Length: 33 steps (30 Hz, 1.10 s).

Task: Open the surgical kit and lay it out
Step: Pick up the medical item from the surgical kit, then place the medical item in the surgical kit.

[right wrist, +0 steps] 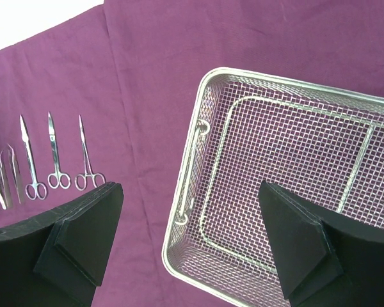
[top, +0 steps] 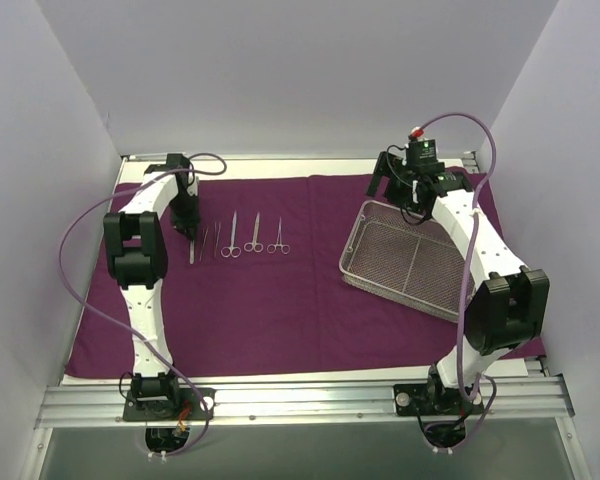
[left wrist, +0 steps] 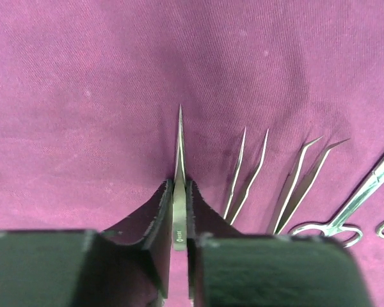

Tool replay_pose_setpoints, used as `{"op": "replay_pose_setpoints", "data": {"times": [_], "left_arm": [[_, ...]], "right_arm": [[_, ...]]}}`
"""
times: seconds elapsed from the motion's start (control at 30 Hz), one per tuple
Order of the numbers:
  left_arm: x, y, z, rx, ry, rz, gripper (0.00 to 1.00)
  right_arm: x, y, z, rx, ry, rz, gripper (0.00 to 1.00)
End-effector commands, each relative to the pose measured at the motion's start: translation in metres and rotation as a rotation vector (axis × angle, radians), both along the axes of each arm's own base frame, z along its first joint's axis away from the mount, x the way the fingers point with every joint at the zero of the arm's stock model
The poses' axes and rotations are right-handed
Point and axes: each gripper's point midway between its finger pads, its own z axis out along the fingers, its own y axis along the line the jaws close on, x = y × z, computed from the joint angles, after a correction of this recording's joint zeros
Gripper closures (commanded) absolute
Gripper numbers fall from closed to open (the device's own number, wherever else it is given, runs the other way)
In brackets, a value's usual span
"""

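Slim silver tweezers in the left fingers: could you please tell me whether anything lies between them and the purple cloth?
Nothing visible does. The slim silver tweezers, clamped in the left fingers, point at bare dark purple cloth; the next silver tweezers lie apart, to the right in the left wrist view.

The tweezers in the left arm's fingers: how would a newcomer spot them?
On the purple cloth, find the row of silver instruments. The tweezers are its leftmost piece, straight-tipped, and the only one pinched between black fingers.

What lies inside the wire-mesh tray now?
No instrument shows inside the wire-mesh tray, only its mesh floor. The right arm covers its far right corner, so that part is unseen.
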Motion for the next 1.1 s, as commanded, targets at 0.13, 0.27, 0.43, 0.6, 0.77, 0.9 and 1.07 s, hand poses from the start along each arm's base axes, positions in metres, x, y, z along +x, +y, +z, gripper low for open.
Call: {"op": "replay_pose_setpoints", "data": {"times": [0.13,0.27,0.43,0.6,0.77,0.9,1.07], "left_arm": [[0.017,0.002,0.056,-0.019,-0.124,0.031,0.98],[0.011,-0.002,0.109,-0.044,-0.188,0.037,0.98],[-0.002,-0.069,0.163,-0.423,-0.290,-0.054,0.98],[-0.026,-0.140,0.201,-0.705,-0.372,-0.182,0.98],[-0.044,-0.197,0.222,-0.848,-0.414,-0.288,0.98],[-0.054,-0.226,0.231,-0.874,-0.411,-0.346,0.98],[-0.058,-0.243,0.233,-0.885,-0.395,-0.360,0.98]], "right_arm": [[0.006,0.000,0.010,-0.011,-0.017,0.017,0.10],[0.007,0.009,0.012,-0.011,-0.025,0.055,0.12],[0.008,0.061,0.035,0.120,-0.102,0.234,0.18],[0.001,0.125,0.043,0.197,-0.098,0.404,0.25],[-0.004,0.180,0.057,0.246,-0.114,0.493,0.32],[-0.005,0.202,0.057,0.279,-0.096,0.511,0.34],[-0.008,0.222,0.059,0.307,-0.084,0.527,0.37]]}}
